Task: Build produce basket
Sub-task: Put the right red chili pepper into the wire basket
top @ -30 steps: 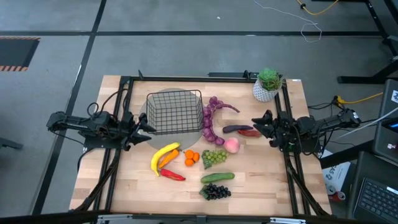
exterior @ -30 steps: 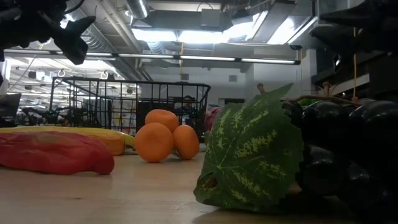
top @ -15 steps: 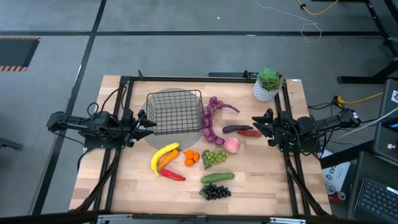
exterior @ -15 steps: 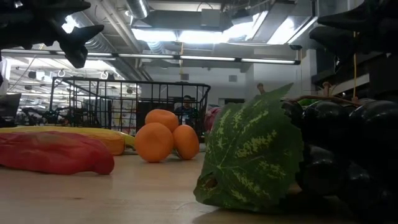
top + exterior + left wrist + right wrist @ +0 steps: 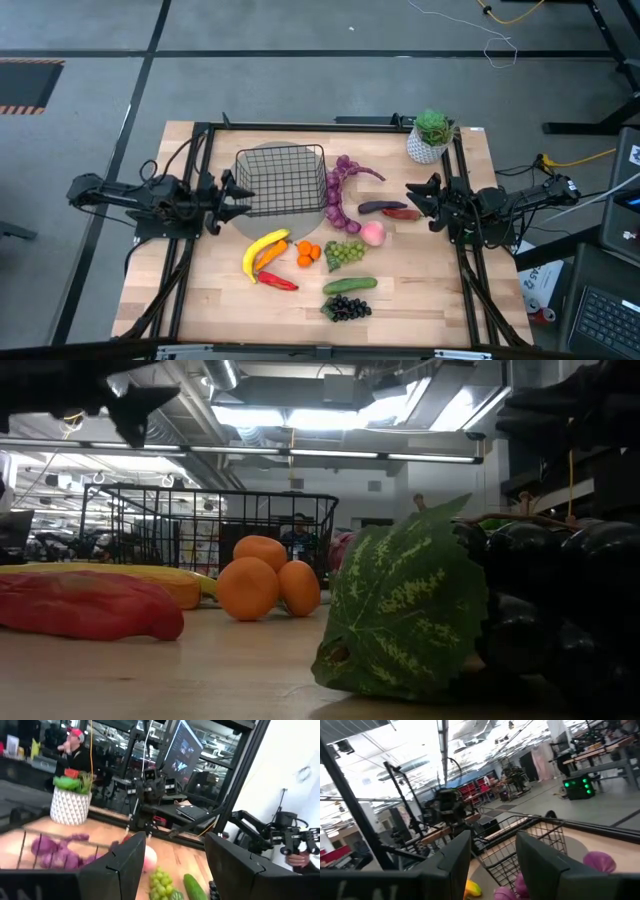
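One black wire basket [image 5: 281, 179] is seen just above the centre of the high view, upright on the wooden table [image 5: 440, 290], with nothing inside it. Touching its right side, one purple string of bulbs [image 5: 337, 192] is curled. Below the basket, one yellow banana [image 5: 264, 249] is laid beside an orange chilli, with one red chilli [image 5: 277, 282] lower still. Three small oranges [image 5: 307, 254] are counted, then one green grape bunch [image 5: 344, 252], one pink peach [image 5: 372, 233], one cucumber [image 5: 350, 286] and one dark grape bunch [image 5: 346, 309]. Right of centre, a dark purple piece [image 5: 382, 207] and another red chilli [image 5: 401, 213] are paired. One potted plant [image 5: 430, 136] is placed at upper right. The left gripper [image 5: 236, 194] is held at the basket's left edge, jaws apart, nothing between them. The right gripper [image 5: 414, 200] is held just right of the red chilli, jaws apart and gripping nothing.
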